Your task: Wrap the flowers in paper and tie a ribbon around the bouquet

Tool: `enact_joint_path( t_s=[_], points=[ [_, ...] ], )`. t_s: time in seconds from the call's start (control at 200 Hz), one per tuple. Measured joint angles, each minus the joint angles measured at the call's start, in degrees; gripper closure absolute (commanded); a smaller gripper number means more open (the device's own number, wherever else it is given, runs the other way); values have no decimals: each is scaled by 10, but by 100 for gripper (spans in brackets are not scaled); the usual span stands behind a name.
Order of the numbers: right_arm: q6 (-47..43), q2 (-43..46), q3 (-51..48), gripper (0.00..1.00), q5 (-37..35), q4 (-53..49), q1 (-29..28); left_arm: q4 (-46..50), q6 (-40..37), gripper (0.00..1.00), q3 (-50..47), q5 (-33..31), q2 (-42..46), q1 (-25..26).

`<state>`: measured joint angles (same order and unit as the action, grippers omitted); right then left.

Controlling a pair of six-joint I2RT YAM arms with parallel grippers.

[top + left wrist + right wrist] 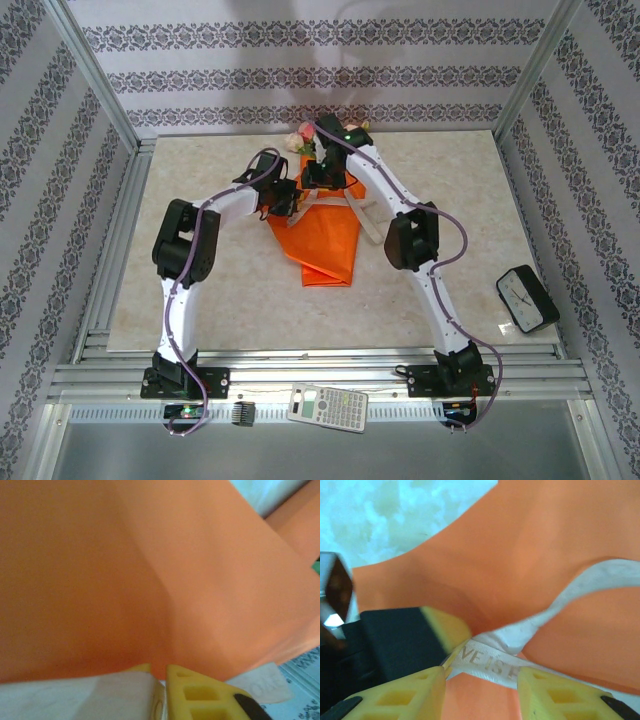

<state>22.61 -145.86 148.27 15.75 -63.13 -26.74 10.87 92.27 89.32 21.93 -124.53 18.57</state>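
1. Between the fingers of the right gripper (482, 682), which stand moderately apart, a flat pale ribbon (490, 667) with printed letters lies across the gap. It looks draped there, not pinched, so a pull or a lift risks sliding it off a fingertip.
2. Close against that spot in the right wrist view is a black finger with a yellow pad (442, 627), which I take to belong to the left gripper (157, 672). With the two hands this tight together, a sideways move by either could knock the other or trap the ribbon between them.
3. Seen from its own wrist camera, the left gripper is narrow, and a fold of the orange paper (150, 570) runs down behind the slit between its pads. I judge that it is at the pale ribbon, which lies over one finger. A hard tug could tear or crease the thin sheet, and letting the ribbon slide off could let the wrap spring open.
4. From above, the bouquet (322, 240) lies mid-table (250, 310), with the flowers (300, 140) poking out at the far end, just beside both grippers. Ribbon strands trail loose over the paper. If they slacken or snag on a finger, the tie may not close. A slip toward the far end could crush the flower heads.
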Motion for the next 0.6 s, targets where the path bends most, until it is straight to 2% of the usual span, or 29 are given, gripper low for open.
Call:
enact_joint_path(
  t_s=[0.095, 0.185, 0.435, 0.599],
  points=[
    [5, 35, -21, 57, -3, 4, 1, 1, -13, 60, 11, 7, -12, -2],
    [15, 67, -40, 57, -4, 9, 4, 5, -28, 51, 18, 11, -15, -6],
    [48, 136, -123, 58, -8, 30, 17, 62, -95, 43, 41, 16, 4, -11],
    [83, 168, -181, 58, -9, 50, 41, 112, -127, 44, 10, 16, 65, -11]
  ],
)
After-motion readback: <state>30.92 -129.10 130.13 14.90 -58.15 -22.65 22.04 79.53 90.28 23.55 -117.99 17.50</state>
